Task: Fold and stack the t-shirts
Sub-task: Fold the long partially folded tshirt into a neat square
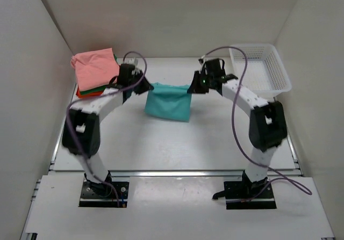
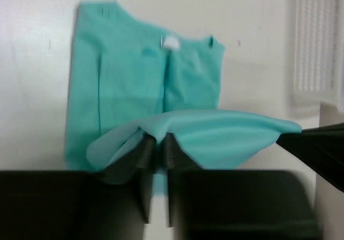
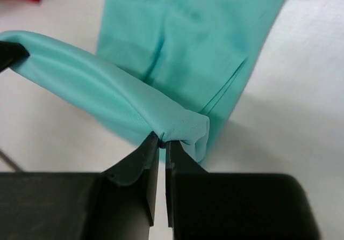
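Teal t-shirt: mid-table between the two arms, one edge lifted and strung between both grippers, the rest lying flat beneath with its white neck label showing
Handling: judged light, limp and thin; the cloth sags between the holds and will drape or slip into creases unless the edge is kept taut
Where to hold: the two ends of the raised edge, pinched through the doubled cloth, look like the right places; a hold nearer the middle would let the corners droop
Left gripper: fingers nearly together, clamped on a bunched corner of the teal edge
Right gripper: fingers likewise narrow, nipping the other end of that edge, which rolls over the tips
Folded stack: far left corner, salmon-pink on top, green and red-orange slivers showing under it, well apart from the teal one
White mesh basket: far right corner, contents not discernible
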Tool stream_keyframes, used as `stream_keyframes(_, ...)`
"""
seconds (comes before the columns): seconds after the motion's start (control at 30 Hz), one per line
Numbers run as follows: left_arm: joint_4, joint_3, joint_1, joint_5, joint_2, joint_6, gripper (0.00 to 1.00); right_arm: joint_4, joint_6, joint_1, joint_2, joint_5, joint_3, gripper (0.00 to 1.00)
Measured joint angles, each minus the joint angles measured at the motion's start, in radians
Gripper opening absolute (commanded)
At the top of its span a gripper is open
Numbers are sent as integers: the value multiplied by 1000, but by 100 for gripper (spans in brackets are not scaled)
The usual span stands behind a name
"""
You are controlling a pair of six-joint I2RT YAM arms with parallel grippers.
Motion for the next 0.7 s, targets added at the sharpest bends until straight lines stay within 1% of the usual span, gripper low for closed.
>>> stream_keyframes(0.03,10,97,9,4,103,7,40,-11,-15,-21,78,3,81,11)
stream_keyframes(0.07,34,214,19,5,222,6,37,-22,-34,-43,180,9,192,30)
stream_keyframes(0.1,64,293,32,8,314,6,36,-20,-42,-61,271,19,286,35)
stream_keyframes(0.13,90,348,47,19,386,-1,41,-32,-58,-79,353,27,374,43)
stream_keyframes(0.17,119,373,64,31,436,-15,45,-42,-67,-91,420,29,441,46)
stream_keyframes(0.2,143,374,84,41,470,-29,46,-59,-77,-102,482,35,503,49)
stream_keyframes(0.23,156,364,102,46,488,-41,47,-72,-85,-112,523,41,537,50)
stream_keyframes(0.27,165,341,122,48,496,-51,50,-84,-92,-121,546,49,545,51)
stream_keyframes(0.33,177,285,154,42,489,-54,52,-100,-105,-126,550,68,512,54)
stream_keyframes(0.4,176,237,176,24,468,-40,56,-70,-111,-118,505,82,416,55)
stream_keyframes(0.5,159,200,172,6,433,-17,58,-47,-107,-89,388,94,240,58)
stream_keyframes(0.53,156,192,165,3,421,-11,61,-38,-106,-82,348,96,196,58)
stream_keyframes(0.57,153,186,156,-2,409,-5,62,-35,-105,-74,315,98,167,59)
stream_keyframes(0.6,153,182,144,-6,399,-3,61,-27,-103,-64,284,97,145,58)
stream_keyframes(0.67,154,176,121,-9,385,-5,58,-5,-104,-53,241,96,129,41)
stream_keyframes(0.7,155,175,111,-9,382,-5,58,11,-106,-50,225,96,125,38)
